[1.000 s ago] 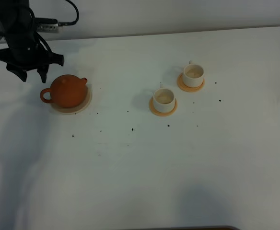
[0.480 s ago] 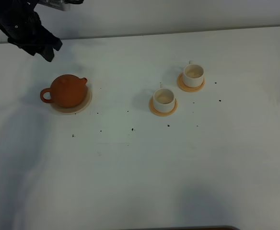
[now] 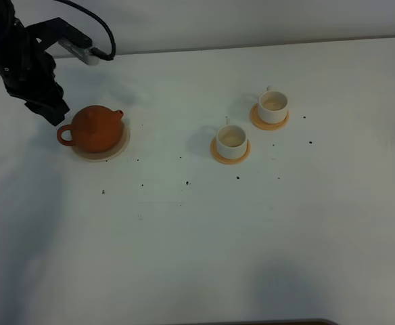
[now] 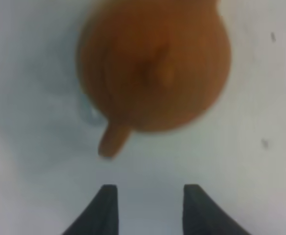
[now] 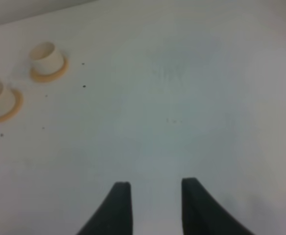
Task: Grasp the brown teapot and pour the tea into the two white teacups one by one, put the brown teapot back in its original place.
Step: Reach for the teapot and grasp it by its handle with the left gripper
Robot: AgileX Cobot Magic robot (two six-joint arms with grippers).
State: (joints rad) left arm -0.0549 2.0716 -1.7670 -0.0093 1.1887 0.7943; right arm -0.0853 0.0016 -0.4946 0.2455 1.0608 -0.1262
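Now your left pincer (image 3: 53,114) hangs above and behind the handle (image 3: 65,135) of the brown teapot (image 3: 97,128). A second ago it hung behind the pot. Half a second ago it swung up toward the back of the bench (image 3: 251,237). So it has come back toward the handle side. That looks like you are lining up to grab the handle, but nothing is grabbed yet.

In the left wrist view the two dark fingers stand apart with only bare bench between them, and the handle is a little way in front of them. Your right pincer (image 5: 155,208) is also held apart and has nothing in it. It hangs over bare bench, well away from the cups.

The teapot has not moved. It sits on its pale beige saucer (image 3: 103,154), with the short spout (image 3: 118,113) pointing toward the cups. The pot is round, squat and orange-brown, with a dull skin like clay. The handle is a small loop, so it gives you little to hold.

The two white teacups (image 3: 232,138) (image 3: 273,103) stand well to the side, each on a round orange-tan coaster (image 3: 230,153). They are small, smooth and straight-sided. Their insides look pale tan, but you cannot tell if that is tea.

The bench is flat and white, with a few tiny dark specks (image 3: 187,183) on it.
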